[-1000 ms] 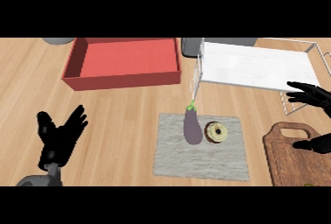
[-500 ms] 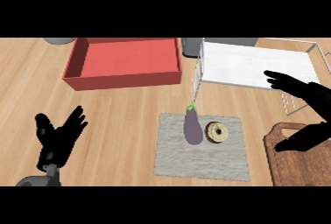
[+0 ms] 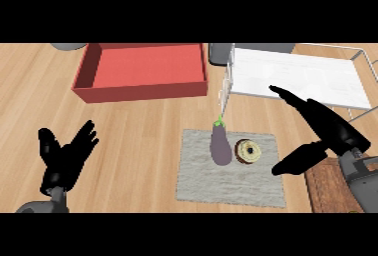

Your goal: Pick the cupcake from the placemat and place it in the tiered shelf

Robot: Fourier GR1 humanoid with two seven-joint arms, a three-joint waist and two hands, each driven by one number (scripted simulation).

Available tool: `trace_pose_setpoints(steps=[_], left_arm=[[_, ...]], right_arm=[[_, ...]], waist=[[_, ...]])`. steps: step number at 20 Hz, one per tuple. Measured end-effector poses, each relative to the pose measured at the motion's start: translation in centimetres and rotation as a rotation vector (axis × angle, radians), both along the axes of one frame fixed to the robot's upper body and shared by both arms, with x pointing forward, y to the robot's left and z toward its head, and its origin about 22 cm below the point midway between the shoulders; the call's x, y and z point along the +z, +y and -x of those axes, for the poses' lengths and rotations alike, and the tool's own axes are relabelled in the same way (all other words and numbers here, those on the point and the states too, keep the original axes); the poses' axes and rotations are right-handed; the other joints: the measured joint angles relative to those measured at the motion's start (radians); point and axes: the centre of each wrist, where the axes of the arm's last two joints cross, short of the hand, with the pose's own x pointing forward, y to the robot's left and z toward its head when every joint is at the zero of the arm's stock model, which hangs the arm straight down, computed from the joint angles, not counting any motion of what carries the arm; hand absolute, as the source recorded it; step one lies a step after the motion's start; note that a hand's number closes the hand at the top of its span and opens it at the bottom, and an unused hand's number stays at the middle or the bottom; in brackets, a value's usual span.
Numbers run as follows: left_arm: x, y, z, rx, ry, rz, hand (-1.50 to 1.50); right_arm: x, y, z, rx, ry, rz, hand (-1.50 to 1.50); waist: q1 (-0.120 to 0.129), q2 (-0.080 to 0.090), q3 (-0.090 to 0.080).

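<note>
On the grey placemat (image 3: 221, 185) lies a small round brown cupcake (image 3: 249, 151), seen from above. Touching its left side is a purple eggplant (image 3: 219, 144) with a green stem. My right hand (image 3: 325, 127) hangs open just right of the cupcake, fingers stretched toward the shelf and thumb pointing down-left near the mat's right edge. It touches nothing. The white wire tiered shelf (image 3: 295, 75) stands at the back right. My left hand (image 3: 65, 155) rests open at the lower left, fingers up.
A red open box (image 3: 140, 87) sits at the back left. A wooden cutting board (image 3: 332, 185) lies at the right edge, partly under my right forearm. A grey object (image 3: 69, 46) shows at the top left corner.
My right hand has swept left from the right edge, over the shelf's front, and now sits close beside the cupcake. The left hand has stayed still.
</note>
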Motion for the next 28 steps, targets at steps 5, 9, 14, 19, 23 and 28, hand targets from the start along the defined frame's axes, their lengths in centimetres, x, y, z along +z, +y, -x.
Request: trace_pose_setpoints(steps=[5, 9, 14, 19, 23, 28], left_arm=[[-0.2, -0.1, -0.1, -0.001, 0.005, 0.001, 0.0], [0.4, -0.3, -0.7, -0.004, 0.002, 0.001, 0.0], [0.1, 0.2, -0.2, -0.008, 0.008, 0.003, 0.0], [-0.3, 0.4, 0.1, 0.002, 0.003, 0.008, 0.0], [-0.5, 0.6, -0.2, -0.002, 0.002, 0.001, 0.0], [-0.6, 0.8, -0.5, 0.002, 0.003, 0.001, 0.0]], right_arm=[[-0.3, 2.4, -0.3, 0.006, 0.048, 0.089, -1.5], [-1.0, 3.3, 0.3, 0.019, 0.063, 0.143, -1.5], [-2.2, 4.5, 0.9, -0.005, 0.061, 0.183, -1.5], [-3.4, 5.3, 1.5, -0.028, 0.057, 0.219, -1.5], [-4.8, 5.9, 1.8, -0.029, 0.052, 0.228, -1.5], [-6.9, 6.3, 1.1, -0.065, 0.075, 0.261, -1.5]], waist=[[-0.002, -0.004, -0.002], [-0.004, -0.007, -0.003], [-0.002, -0.01, -0.004], [-0.001, -0.007, -0.003], [-0.001, -0.007, -0.003], [-0.001, -0.001, 0.001]])
